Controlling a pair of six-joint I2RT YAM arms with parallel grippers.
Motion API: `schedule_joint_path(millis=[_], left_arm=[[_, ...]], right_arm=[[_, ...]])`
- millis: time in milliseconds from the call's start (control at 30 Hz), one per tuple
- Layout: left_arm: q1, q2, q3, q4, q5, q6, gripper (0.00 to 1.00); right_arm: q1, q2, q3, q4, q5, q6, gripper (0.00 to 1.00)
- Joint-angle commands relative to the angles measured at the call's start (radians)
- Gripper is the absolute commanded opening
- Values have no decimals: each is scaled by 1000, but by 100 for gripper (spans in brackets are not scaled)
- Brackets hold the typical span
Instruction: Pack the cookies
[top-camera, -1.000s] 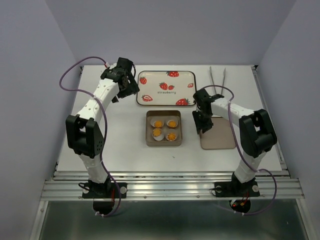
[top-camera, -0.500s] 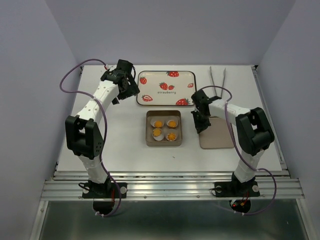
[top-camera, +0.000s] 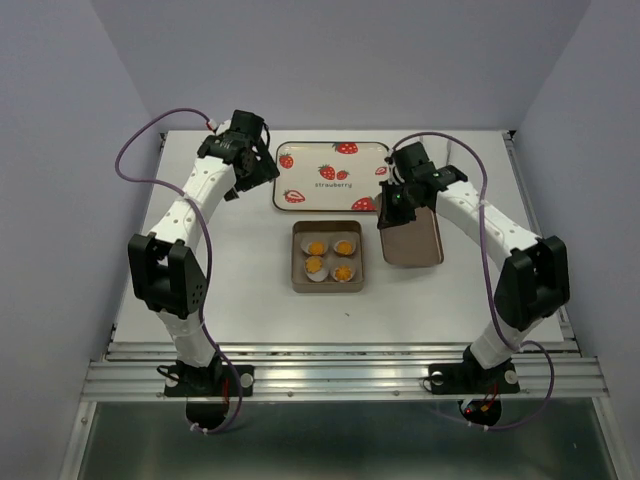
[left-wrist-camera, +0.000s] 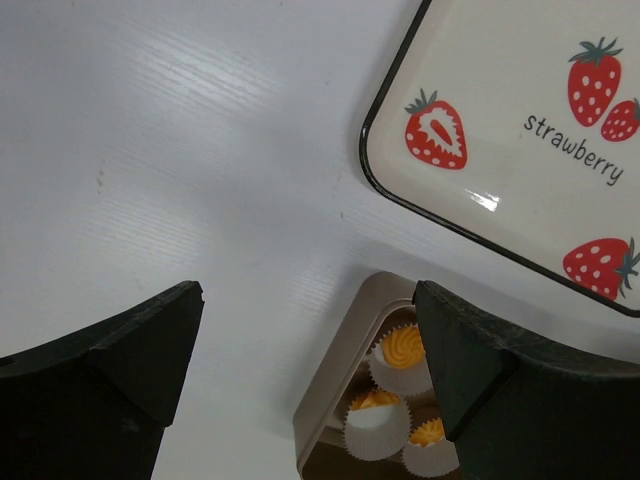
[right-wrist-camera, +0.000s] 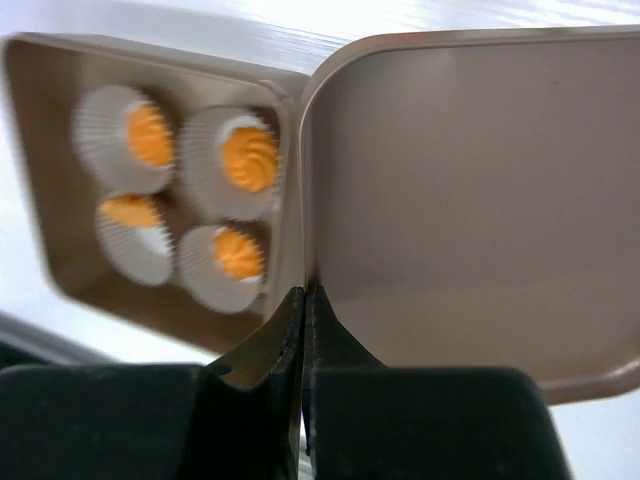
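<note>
Four orange-yellow cookies (top-camera: 329, 257) sit in white paper cups inside the open tan box (top-camera: 298, 272) at the table's middle. They also show in the right wrist view (right-wrist-camera: 250, 158) and partly in the left wrist view (left-wrist-camera: 402, 345). My right gripper (top-camera: 393, 208) is shut on the left edge of the tan lid (top-camera: 415, 240) and holds it lifted just right of the box; its jaws pinch the rim (right-wrist-camera: 303, 300). My left gripper (top-camera: 255, 170) is open and empty (left-wrist-camera: 308, 300), above the table left of the strawberry tray.
A cream tray (top-camera: 310, 163) printed with red strawberries lies behind the box. Metal tongs (top-camera: 435, 152) lie at the back right. The lid (right-wrist-camera: 470, 200) fills most of the right wrist view.
My right gripper has lifted the lid off the table and carried it back and left, closer to the box. The left arm has barely moved.
</note>
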Motion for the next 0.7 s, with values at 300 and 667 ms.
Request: schedule_joint_path(millis=[300,667], left_arm=[[40,50,153,1,48,48,99],[55,-30,100,-14,55,62,99]], right_arm=[[-11,-39,297,151,-591,179,1],[-11,-134,-229,1409,-798,1047,1]])
